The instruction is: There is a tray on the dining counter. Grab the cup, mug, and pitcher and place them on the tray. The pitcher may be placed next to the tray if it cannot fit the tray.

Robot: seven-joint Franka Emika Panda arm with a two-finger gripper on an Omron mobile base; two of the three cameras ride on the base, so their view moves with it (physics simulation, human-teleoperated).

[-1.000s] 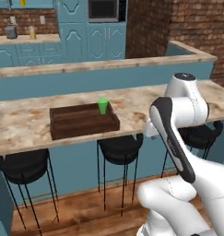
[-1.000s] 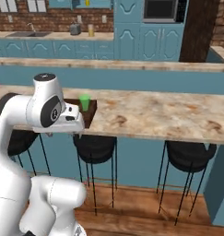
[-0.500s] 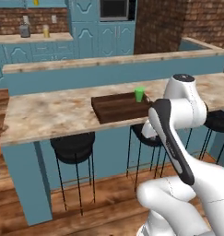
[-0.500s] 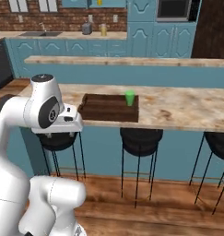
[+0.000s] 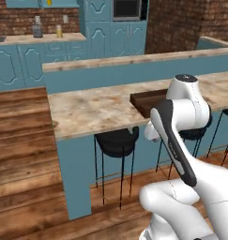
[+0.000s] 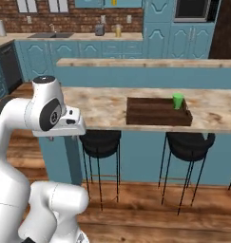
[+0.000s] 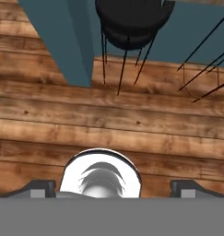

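Gripper: jaws spread wide, nothing between them; finger tips stand far apart at the bottom of the hand view, aimed down at the wooden plank floor, touching nothing.

Tray: dark brown wood, lying flat on the dining counter.

Cup: bright green, upright inside the tray at its far right corner in the right base view.

Black stool: under the counter edge, left of the tray; also seen in the hand view, beside the teal counter end.

Small yellow item and grey item on the back kitchen counter: too small to identify.
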